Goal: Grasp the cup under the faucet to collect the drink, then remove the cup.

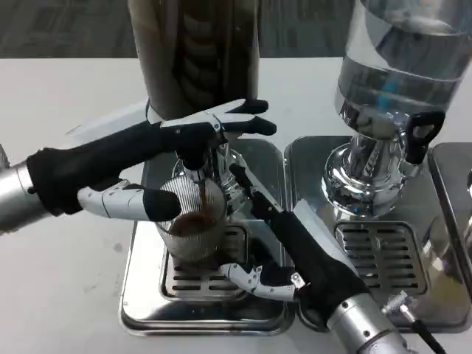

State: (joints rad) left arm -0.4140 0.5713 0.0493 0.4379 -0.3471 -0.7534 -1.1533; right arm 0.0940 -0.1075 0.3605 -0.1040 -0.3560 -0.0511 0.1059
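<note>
The clear ribbed plastic cup (193,228) stands at the frame's centre on the steel drip tray (140,306), under the metal faucet (193,151), so the brown stream falls inside. The left hand (158,166) presses the tap lever, fingers spread over it. The right hand (284,254) is beside the cup, fingers open.

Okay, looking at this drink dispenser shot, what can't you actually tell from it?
- Faucet lever of the dark-drink dispenser, head view: covered by the left hand.
- Far side of the clear ribbed cup: hidden by the left hand's fingers.
- Fill level: the dark stream and glare blur it.
- Tops of both dispensers, including the clear-liquid dispenser: cut off by the upper edge.
</note>
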